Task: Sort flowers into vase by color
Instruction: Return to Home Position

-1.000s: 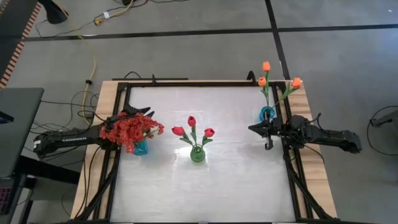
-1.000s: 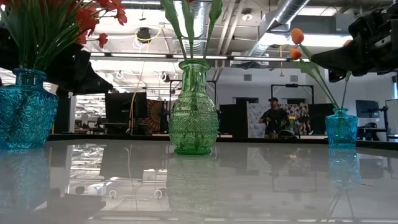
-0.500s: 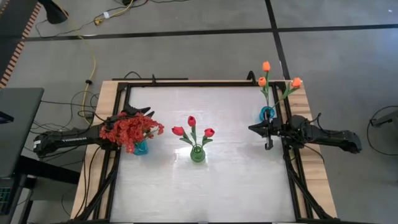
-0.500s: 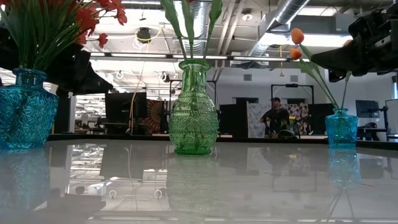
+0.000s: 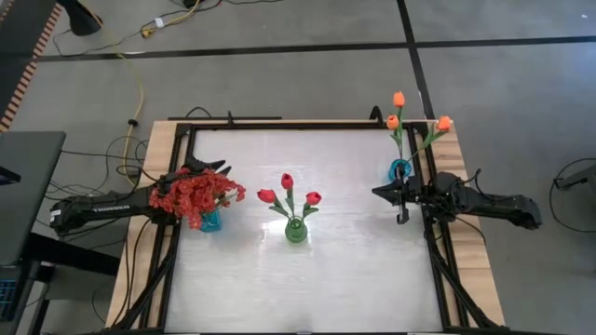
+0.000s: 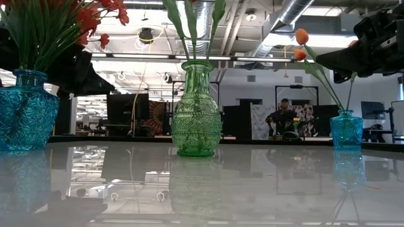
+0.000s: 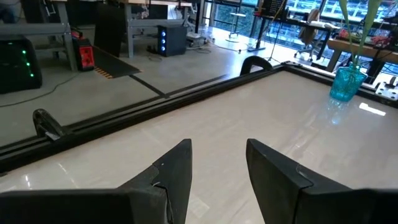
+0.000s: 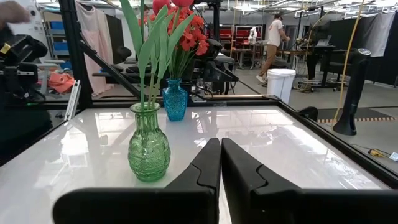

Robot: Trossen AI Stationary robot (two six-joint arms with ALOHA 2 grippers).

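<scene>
High view | left gripper (image 7: 217,146) spread | right gripper (image 8: 221,144) pressed together | flowers (image 5: 194,195) in vases (image 5: 296,231), apart from both

Surroundings: white table (image 5: 307,279), black frame rail (image 5: 279,127), workshop floor beyond.
Glossy top lies under and ahead of both sets of jaws. Ahead of the left gripper (image 7: 217,144) jaws, past the table edge: dark cabinet with green lights (image 7: 18,65) on the floor. Far ahead of the right gripper (image 8: 221,143) jaws: white bin (image 8: 281,81), a person (image 8: 273,34) walking behind it, black floor stand (image 8: 348,93) off the table. Yellow cable (image 5: 142,93) on the floor, well apart from the left jaws.
</scene>
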